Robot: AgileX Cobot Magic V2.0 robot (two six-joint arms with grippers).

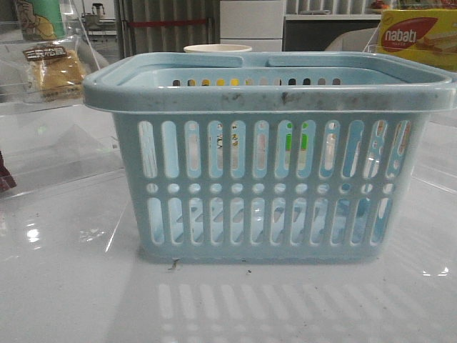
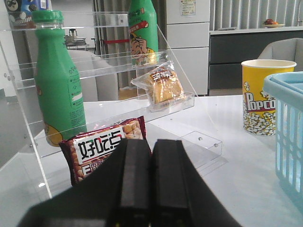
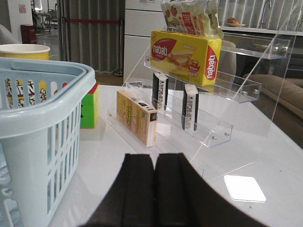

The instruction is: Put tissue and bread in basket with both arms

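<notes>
From my front camera the basket (image 1: pixel 268 161) fills most of the view, standing upright on the white counter (image 1: pixel 71 286), and through its slots I can see nothing I could call tissue or bread inside. My left claw (image 2: pixel 150 177) has its 2 black fingers pressed together with nothing between them, hanging low over the counter and facing a clear acrylic shelf rack (image 2: pixel 94 66). The bread (image 2: pixel 161 87) lies on a middle tier of that rack, tilted in its clear wrap, with green bottles (image 2: pixel 57 80) on the tiers beside and above it and a red-brown snack pack (image 2: pixel 102 146) leaning at the bottom, just ahead of the fingers. A yellow popcorn cup (image 2: pixel 259 97) stands on the counter just beside the basket's rim. My right claw (image 3: pixel 155 189) is also closed flat and empty. Ahead of it is another acrylic rack (image 3: pixel 208 127): 2 small dark packs stand upright on its lower tiers (I take the nearer one as the tissue (image 3: pixel 190 108)), a yellow nabati box (image 3: pixel 185 56) sits on the tier above, and a pale yellow carton (image 3: pixel 136 116) stands on the bottom step.
</notes>
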